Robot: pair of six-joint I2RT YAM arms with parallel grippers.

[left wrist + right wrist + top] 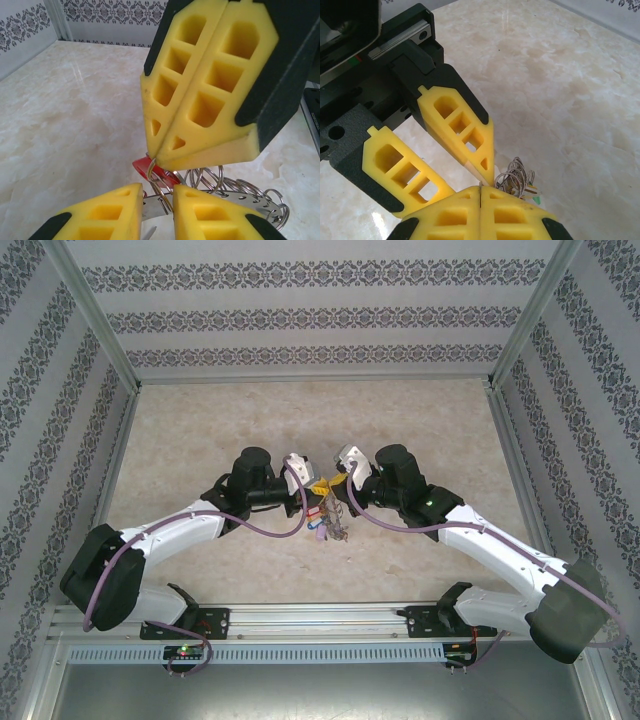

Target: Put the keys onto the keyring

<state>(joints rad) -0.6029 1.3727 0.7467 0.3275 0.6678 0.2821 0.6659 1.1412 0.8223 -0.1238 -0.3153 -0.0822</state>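
Two arms come in from the lower corners of the overhead view and meet tip to tip at the middle of the pale, marbled table (200,430). Just under the meeting point in that frame sits a small cluster of coloured tags (322,518).

Seen from the left wrist camera, the right gripper (155,154) comes down from the upper right of the frame, its yellow fingers pressed flat together along one seam. At the very tip of that seam it pinches a thin wire loop (159,189), which runs down toward the bottom of the frame. A red tag (142,167) shows right behind the loop, low in the centre.

The left gripper (157,195) rises from the bottom edge with its two fingers standing a little apart. A flat silver key blade (151,208) lies in the gap and touches the finger on the left of the frame. I can't tell whether the fingers are actually pressing it.

The keyring (245,196), a grey metal band strung with many small split rings, sits at the lower right of that frame, just beside the left gripper's other finger.

From the right wrist camera the pressed-together fingers sit at bottom centre. The left gripper's fingers angle in from the left as a narrow V, and a tangle of small rings (516,177) lies just right of the tips.
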